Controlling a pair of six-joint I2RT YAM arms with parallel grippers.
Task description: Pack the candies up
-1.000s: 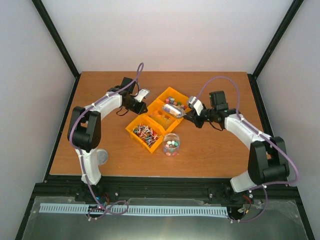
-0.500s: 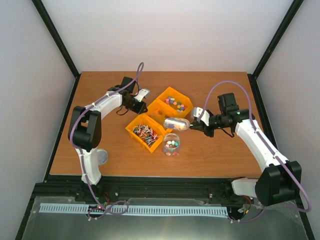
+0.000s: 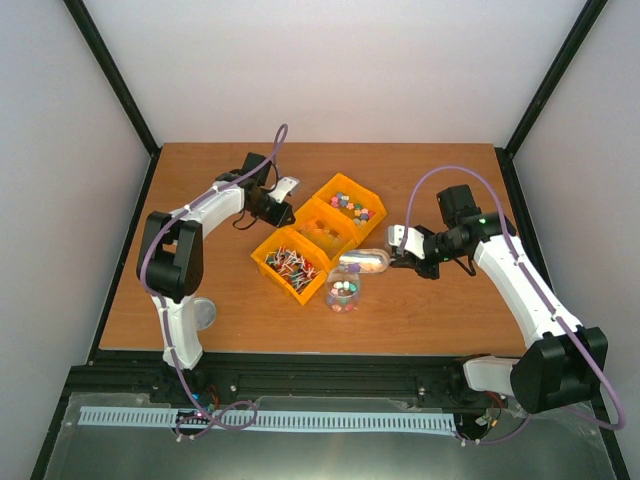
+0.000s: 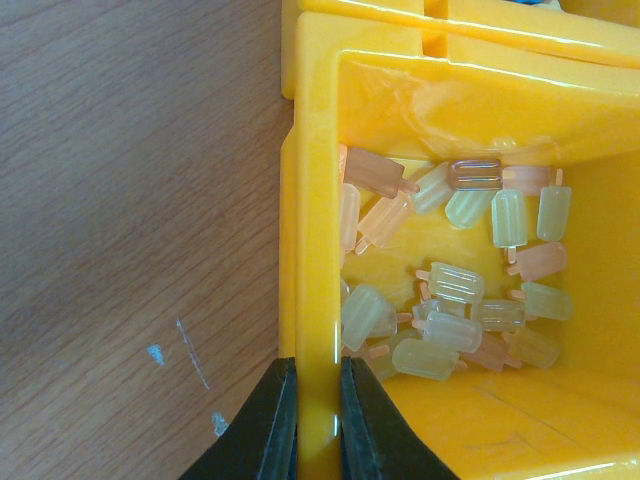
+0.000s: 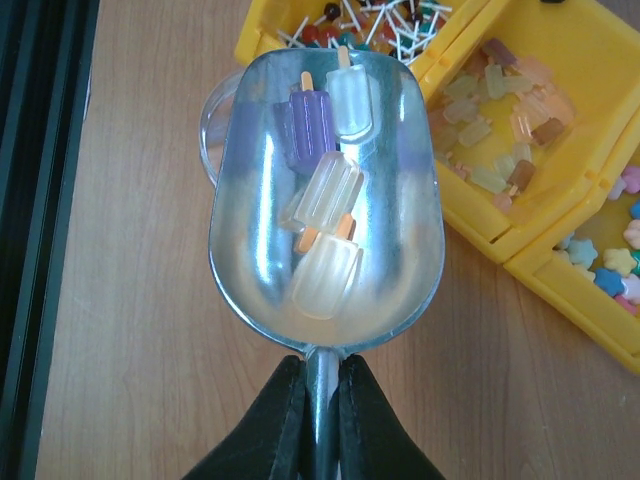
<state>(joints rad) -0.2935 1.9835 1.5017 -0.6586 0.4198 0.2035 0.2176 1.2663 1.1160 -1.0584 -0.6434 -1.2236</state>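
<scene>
A clear jar (image 3: 343, 290) stands in front of the yellow bins and holds small mixed-colour candies. My right gripper (image 3: 402, 252) (image 5: 320, 368) is shut on the handle of a metal scoop (image 3: 365, 262) (image 5: 325, 200). The scoop holds several ice-lolly shaped candies (image 5: 325, 190), pale ones and a purple one. Its tip hangs over the jar's rim (image 5: 212, 120). My left gripper (image 3: 283, 205) (image 4: 318, 368) is shut on the side wall of the middle yellow bin (image 4: 312, 200), which holds pale lolly-shaped candies (image 4: 450, 290).
The near yellow bin (image 3: 268, 250) holds stick lollipops. The far yellow bin (image 3: 340, 187) holds small coloured sweets. A clear round lid (image 3: 203, 313) lies by the left arm's base. A black rail (image 5: 40, 200) runs along the table's front edge.
My right arm has carried the loaded scoop from the middle bin forward and up to the jar. The left arm has not moved.
</scene>
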